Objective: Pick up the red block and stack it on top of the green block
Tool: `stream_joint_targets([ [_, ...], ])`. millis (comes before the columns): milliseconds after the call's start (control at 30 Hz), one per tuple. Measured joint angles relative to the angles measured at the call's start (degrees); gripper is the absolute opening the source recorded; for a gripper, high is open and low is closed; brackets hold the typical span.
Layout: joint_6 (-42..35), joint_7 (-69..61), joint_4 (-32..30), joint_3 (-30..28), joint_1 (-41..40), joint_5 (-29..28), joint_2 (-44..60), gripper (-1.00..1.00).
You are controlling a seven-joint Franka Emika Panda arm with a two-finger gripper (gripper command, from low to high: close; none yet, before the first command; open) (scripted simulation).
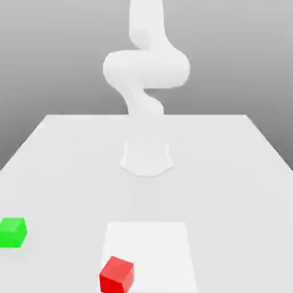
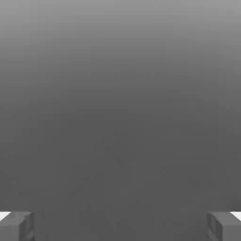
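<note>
The red block (image 1: pixel 117 274) lies on the white table near the front edge, on the near corner of a lighter square patch, toward the exterior view's left. The green block (image 1: pixel 12 232) sits apart from it, far over on the exterior view's left. The white arm (image 1: pixel 146 68) rises from its base (image 1: pixel 146 158) at the table's middle and curls upward, well away from both blocks. In the hand view my gripper (image 2: pixel 120 227) is open, its two grey fingertips (image 2: pixel 17 226) standing wide apart with nothing between them, facing plain grey background.
A lighter square patch (image 1: pixel 154 246) marks the table in front of the base. The table (image 1: pixel 229 171) stretches wide, with its side edges slanting outward toward the front.
</note>
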Motion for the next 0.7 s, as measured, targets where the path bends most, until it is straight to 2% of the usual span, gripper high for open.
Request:
stream_joint_targets([
  [700, 15.56, 12.63, -5.58, 0.23, -5.69, -1.43, 43.97, 0.00],
])
